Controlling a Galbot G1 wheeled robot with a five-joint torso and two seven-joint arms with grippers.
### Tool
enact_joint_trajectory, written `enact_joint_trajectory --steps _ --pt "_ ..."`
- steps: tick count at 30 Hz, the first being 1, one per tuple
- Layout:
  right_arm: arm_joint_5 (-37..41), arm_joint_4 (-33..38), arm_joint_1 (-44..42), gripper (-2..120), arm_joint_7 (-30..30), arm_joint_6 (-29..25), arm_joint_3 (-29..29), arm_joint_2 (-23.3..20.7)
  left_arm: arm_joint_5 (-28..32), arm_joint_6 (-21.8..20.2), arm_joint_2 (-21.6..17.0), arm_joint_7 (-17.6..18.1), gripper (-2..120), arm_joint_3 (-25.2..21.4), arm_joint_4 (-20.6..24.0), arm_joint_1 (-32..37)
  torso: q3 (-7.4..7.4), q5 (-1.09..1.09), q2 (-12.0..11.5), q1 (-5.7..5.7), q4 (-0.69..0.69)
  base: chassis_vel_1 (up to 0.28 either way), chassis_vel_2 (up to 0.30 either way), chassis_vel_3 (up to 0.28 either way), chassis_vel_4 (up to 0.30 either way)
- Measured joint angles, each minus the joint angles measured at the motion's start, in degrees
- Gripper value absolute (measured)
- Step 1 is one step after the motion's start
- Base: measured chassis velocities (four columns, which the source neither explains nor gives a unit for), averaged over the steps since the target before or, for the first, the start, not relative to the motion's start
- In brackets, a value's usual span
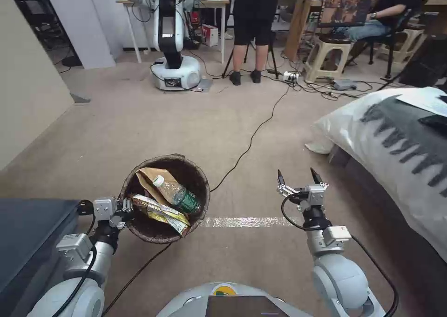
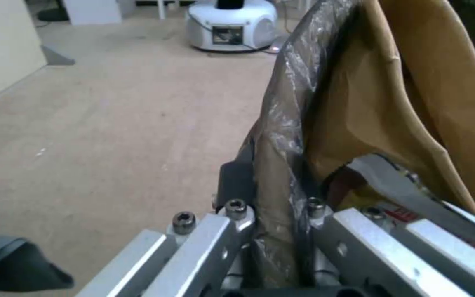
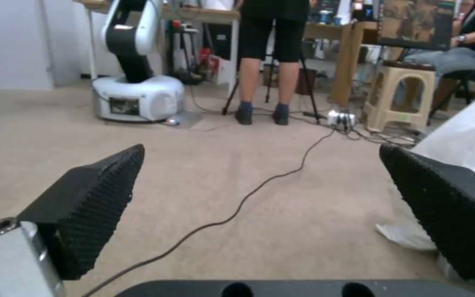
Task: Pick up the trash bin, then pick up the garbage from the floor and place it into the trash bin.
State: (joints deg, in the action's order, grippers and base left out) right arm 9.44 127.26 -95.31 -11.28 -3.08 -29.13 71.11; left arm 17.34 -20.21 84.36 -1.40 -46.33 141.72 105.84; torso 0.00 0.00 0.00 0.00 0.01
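Note:
The trash bin, lined with a dark brown bag, hangs just above the carpet in front of me at lower left. My left gripper is shut on its near-left rim; in the left wrist view the fingers clamp the crinkled liner. Inside the bin lie a tan paper bag, a plastic bottle and a yellow snack wrapper. My right gripper hovers open and empty to the bin's right. A corner of the bed's white cover droops to the floor, ahead of that gripper.
A bed with grey-and-black clothing fills the right side. A black cable snakes across the carpet. Another robot, a standing person and a stool are farther off. A dark cabinet sits at my left.

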Motion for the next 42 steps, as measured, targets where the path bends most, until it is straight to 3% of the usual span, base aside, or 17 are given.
enact_joint_trajectory --steps 21,34,42 --pt "0.51 0.05 0.41 100 -0.41 0.84 0.04 -0.31 0.99 -0.2 -0.17 0.71 0 -0.03 1.11 0.23 0.0 0.0 0.0 0.0 -0.01 0.004 0.005 0.005 0.004" --pt "0.81 -0.33 0.42 100 -0.46 0.86 0.28 -0.11 6.67 -8.77 -1.88 5.58 0 -1.36 1.57 -0.04 0.0 0.0 0.0 0.0 -0.01 0.0 0.0 0.0 0.0" --pt "1.01 -0.52 0.38 100 -0.47 0.86 0.28 0.04 12.53 -15.91 -2.61 13.19 0 -2.17 1.56 -0.98 0.0 -0.01 0.0 0.0 0.0 0.0 0.0 0.0 0.0"
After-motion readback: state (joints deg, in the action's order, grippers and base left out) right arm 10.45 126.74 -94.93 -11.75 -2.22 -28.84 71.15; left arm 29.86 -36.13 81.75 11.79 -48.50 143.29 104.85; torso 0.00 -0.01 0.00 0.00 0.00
